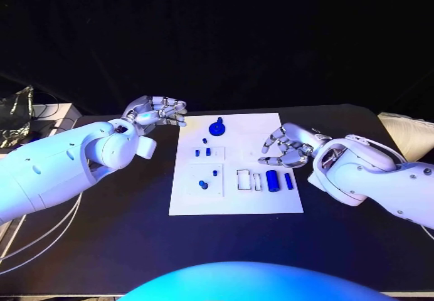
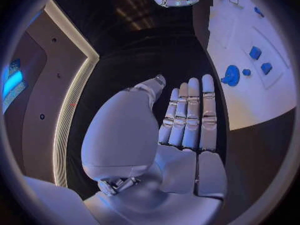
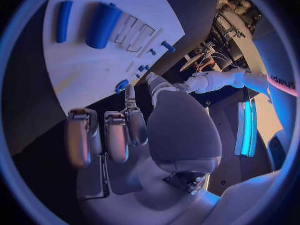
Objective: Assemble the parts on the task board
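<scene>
Left hand: my left hand (image 1: 155, 111) hangs over the black table (image 1: 108, 238) just beside the task board's far left corner. In the head view its fingers (image 1: 174, 108) are curled, tips pointing toward the board; in the left wrist view the fingers (image 2: 190, 112) lie straight and side by side, thumb a little apart. I hold nothing in it.

Right hand: my right hand (image 1: 288, 147) hovers at the board's right edge, fingers (image 1: 276, 139) bent inward over the white surface, with gaps between them. Nothing is between them. In the right wrist view the fingers (image 3: 115, 135) curl down with the board beyond their tips.

Task board: the white task board (image 1: 262, 204) lies flat between my two hands, neither hand touching it as far as I can tell.

Round part: a blue round part (image 1: 217, 128) with a small knob sits near the board's far edge, closest to my left fingertips.

Large cylinder: a blue cylinder (image 1: 272, 180) lies flat on the board just below my right fingers.

Thin bar: a slim blue bar (image 1: 288, 181) lies beside the cylinder, on the side toward my right wrist.

Empty slots: two rectangular slots (image 1: 244, 179) sit beside the cylinder, away from my right hand.

Small parts: several small blue pieces (image 1: 207, 152) stand on the board's left side, well apart from both sets of fingers.
</scene>
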Available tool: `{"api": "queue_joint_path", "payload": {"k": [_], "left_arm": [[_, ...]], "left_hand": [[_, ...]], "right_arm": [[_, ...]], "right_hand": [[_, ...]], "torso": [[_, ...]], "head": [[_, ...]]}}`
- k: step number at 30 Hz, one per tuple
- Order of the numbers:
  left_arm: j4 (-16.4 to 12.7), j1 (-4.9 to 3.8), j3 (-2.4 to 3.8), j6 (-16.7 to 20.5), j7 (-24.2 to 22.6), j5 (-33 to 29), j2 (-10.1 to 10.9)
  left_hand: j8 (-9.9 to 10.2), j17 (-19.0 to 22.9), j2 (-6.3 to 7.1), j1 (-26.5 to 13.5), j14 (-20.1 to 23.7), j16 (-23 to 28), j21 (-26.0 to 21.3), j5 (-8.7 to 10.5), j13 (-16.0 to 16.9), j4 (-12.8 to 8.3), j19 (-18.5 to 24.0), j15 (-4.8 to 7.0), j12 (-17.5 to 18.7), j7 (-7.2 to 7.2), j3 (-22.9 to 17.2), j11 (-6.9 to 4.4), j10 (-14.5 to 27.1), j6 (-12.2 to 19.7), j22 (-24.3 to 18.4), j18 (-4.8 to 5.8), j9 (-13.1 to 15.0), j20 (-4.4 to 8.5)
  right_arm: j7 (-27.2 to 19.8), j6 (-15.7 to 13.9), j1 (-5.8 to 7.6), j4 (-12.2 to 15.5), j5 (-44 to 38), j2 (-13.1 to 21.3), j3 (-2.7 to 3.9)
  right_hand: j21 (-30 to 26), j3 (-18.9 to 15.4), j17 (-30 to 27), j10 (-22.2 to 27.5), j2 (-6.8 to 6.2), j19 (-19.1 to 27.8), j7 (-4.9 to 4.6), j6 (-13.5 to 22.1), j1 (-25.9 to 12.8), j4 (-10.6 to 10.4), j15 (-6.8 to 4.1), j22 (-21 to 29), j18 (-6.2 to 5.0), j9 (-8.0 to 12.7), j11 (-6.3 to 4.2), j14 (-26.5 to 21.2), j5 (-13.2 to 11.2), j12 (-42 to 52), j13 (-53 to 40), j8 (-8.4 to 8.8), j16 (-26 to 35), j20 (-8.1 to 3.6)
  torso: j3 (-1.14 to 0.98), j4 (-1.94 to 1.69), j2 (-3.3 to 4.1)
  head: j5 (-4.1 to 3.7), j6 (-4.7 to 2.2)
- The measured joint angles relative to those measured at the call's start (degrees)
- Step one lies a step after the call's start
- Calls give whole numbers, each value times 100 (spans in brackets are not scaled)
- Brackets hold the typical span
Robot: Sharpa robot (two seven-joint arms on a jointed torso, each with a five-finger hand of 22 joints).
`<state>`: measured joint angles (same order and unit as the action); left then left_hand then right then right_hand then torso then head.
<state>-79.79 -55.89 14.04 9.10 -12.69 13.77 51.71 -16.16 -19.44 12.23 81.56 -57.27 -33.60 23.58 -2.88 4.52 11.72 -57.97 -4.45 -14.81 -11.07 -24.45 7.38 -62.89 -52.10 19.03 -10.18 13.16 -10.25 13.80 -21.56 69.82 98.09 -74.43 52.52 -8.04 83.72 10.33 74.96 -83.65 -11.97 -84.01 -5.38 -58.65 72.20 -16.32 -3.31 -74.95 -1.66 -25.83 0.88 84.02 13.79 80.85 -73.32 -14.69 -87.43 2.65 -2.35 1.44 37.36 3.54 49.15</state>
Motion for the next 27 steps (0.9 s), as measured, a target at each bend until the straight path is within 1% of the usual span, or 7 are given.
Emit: {"api": "queue_joint_path", "payload": {"k": [3, 4, 6, 11, 16, 22, 27], "left_arm": [[10, 36, -2, -5, -17, -19, 17], [12, 41, -2, -7, -23, -25, 19], [14, 52, -2, -11, -37, -36, 18], [11, 78, 0, -22, -64, -55, 8], [7, 87, 0, -32, -83, -71, 2], [4, 91, 0, -46, -92, -84, -5], [4, 93, 0, -53, -94, -92, -6]], "left_hand": [[0, -6, -16, 17, -21, 0, 0, 0, -4, 15, -20, 21, 0, 0, -15, 0, 0, 0, -1, 0, 0, 20], [0, -11, -16, 17, -21, 0, 0, 0, -4, 15, -20, 21, 19, 0, -15, 0, 0, 0, -5, 0, 0, 20], [0, -18, -16, 16, -19, 0, 0, 0, -4, 15, -40, 22, 35, 0, -15, -21, -21, 0, -6, 0, 0, 0], [0, -17, -17, 16, -19, 0, 0, 0, -10, 15, -40, 23, 35, 0, -15, -21, -21, 0, -6, 0, 0, 0], [0, -19, -16, 17, -38, 0, 0, 0, -10, 14, -40, 4, 35, 13, -15, -21, -21, -13, -6, 0, 0, 0], [0, -23, -16, 17, -38, 0, 0, 0, -10, 14, -39, 4, 35, 21, -15, -21, -21, -21, -5, 0, 0, 0], [0, -22, -16, 17, -38, 0, 0, 0, -9, 14, -39, 4, 36, 21, -15, -21, -20, -21, -5, 0, 0, 0]], "right_arm": [[204, 258, 16, 57, 376, 196, 0], [275, 339, 18, 63, 463, 248, -1], [454, 508, 22, 66, 606, 356, -1], [907, 855, 27, 33, 744, 490, -6], [1265, 1118, 26, 13, 791, 441, -32], [1479, 1216, -14, -6, 798, 239, -68], [1578, 1228, -87, -98, 781, 56, -89]], "right_hand": [[266, -292, 1, -25, 308, 0, 30, -12, -298, -38, 0, 0, 0, -192, 1, 0, 71, 723, -158, -156, -115, 0], [344, -338, 1, -32, 432, 0, 52, -33, -421, -49, 0, 0, 53, -241, -5, 0, 118, 805, -163, -197, -140, 0], [475, -385, 1, -39, 534, 0, 90, -71, -524, -37, 0, 0, 86, -311, -29, 0, 180, 890, -164, -259, -168, 0], [552, -521, 0, -35, 447, 0, 91, -71, -610, -44, 0, 1, 87, -401, -51, -1, 297, 904, -163, -303, -177, 0], [551, -691, 0, -34, 390, 0, 92, -71, -719, -50, 0, 1, 86, -469, -51, -1, 364, 904, -163, -331, -202, 0], [589, -922, 0, -34, 488, 0, 111, -91, -872, -52, -19, 1, 86, -587, -51, -20, 549, 904, -163, -415, -201, -41], [589, -1009, -1, -34, 544, 0, 111, -91, -976, -60, -41, 2, 86, -658, -91, 0, 550, 904, -162, -459, -201, -41]], "torso": [[-14, 31, -31], [-18, 39, -38], [-25, 58, -55], [-36, 97, -94], [-36, 127, -119], [-29, 137, -130], [-25, 136, -125]], "head": [[-27, -3], [-34, -4], [-52, -7], [-72, -1], [-63, 17], [-75, 26], [-77, 27]]}}
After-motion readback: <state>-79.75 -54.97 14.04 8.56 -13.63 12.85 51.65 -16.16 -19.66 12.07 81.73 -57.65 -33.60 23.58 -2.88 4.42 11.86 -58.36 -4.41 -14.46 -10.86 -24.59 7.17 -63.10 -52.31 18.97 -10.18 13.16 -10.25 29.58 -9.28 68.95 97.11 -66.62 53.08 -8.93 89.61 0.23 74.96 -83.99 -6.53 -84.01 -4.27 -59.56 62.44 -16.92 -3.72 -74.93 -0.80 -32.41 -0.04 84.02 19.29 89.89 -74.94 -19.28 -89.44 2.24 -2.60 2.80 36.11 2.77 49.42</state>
